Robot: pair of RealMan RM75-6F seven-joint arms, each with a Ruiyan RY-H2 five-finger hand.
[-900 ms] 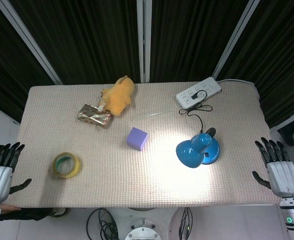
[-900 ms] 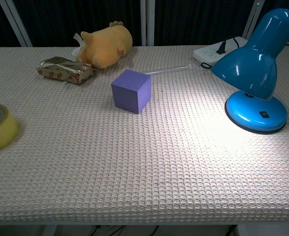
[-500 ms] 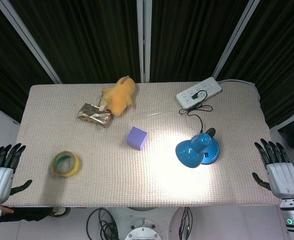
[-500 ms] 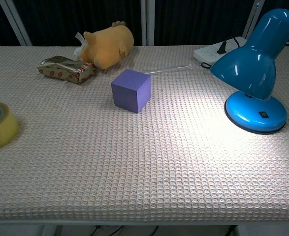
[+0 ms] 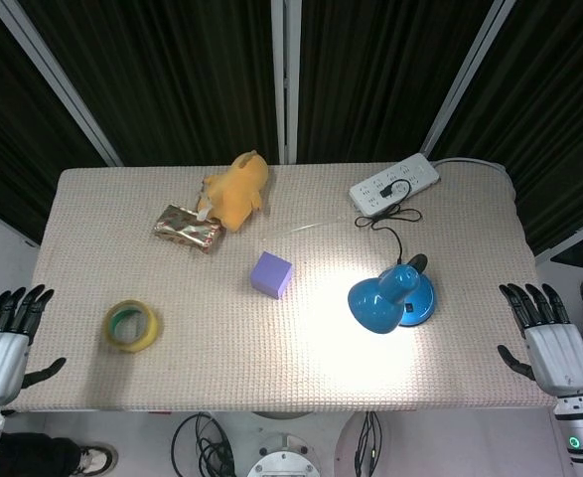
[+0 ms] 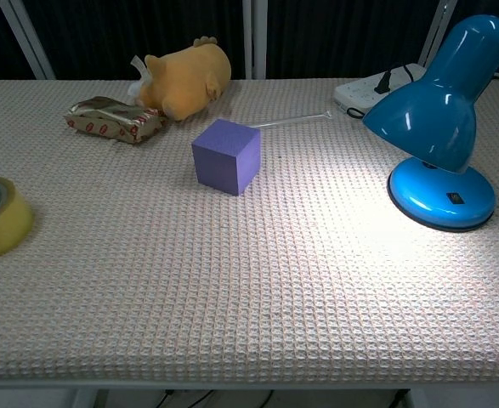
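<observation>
Head view shows both empty hands, left hand (image 5: 0, 343) and right hand (image 5: 549, 338), fingers spread, moved slightly further in over the table (image 5: 82, 214) edges, nearest the tape roll (image 5: 131, 327) and blue lamp (image 5: 390, 298), both unmoved.

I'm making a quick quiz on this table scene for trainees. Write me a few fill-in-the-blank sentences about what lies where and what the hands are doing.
1. The desk lamp is coloured ____.
2. The thing on the table nearest the left hand is the roll of ____.
3. The stuffed toy lies right beside the ____ packet.
4. The right hand holds ____, its fingers spread.

Missing words: blue; tape; foil; nothing
</observation>
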